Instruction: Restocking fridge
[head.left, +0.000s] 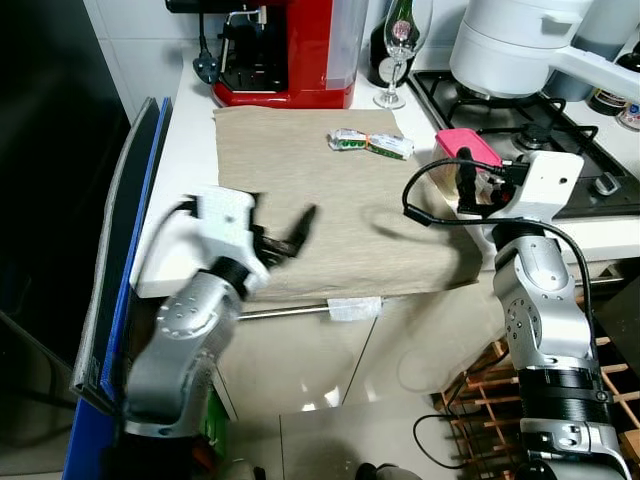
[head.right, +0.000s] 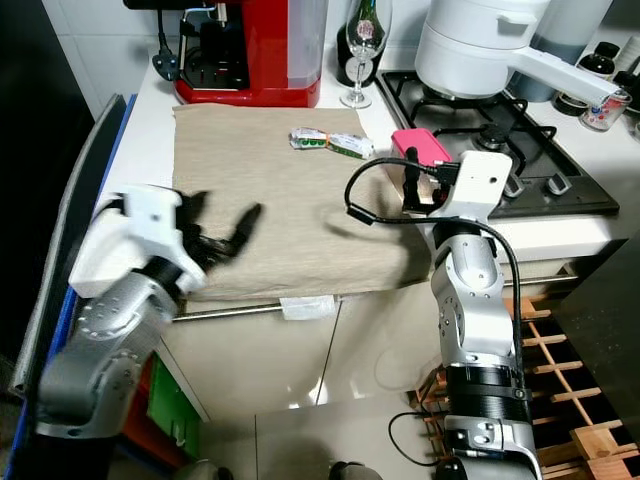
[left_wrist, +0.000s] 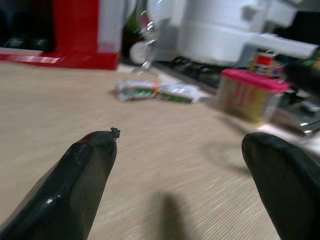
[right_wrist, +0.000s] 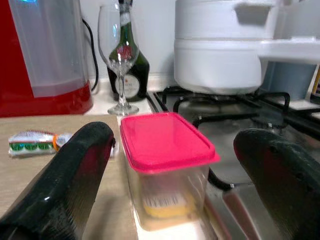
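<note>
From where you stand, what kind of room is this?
Most likely a home kitchen. A gas hob sits in the white counter, a red coffee machine stands at the back beside a wine glass, and cabinet fronts run below the counter.

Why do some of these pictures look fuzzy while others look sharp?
Left eye view: the left gripper is smeared by motion blur, while the pink-lidded container stays fairly crisp. Left wrist view: the snack packets and white pot are soft and streaked. Right wrist view: the container is sharp; the near black fingers are out of focus.
</note>
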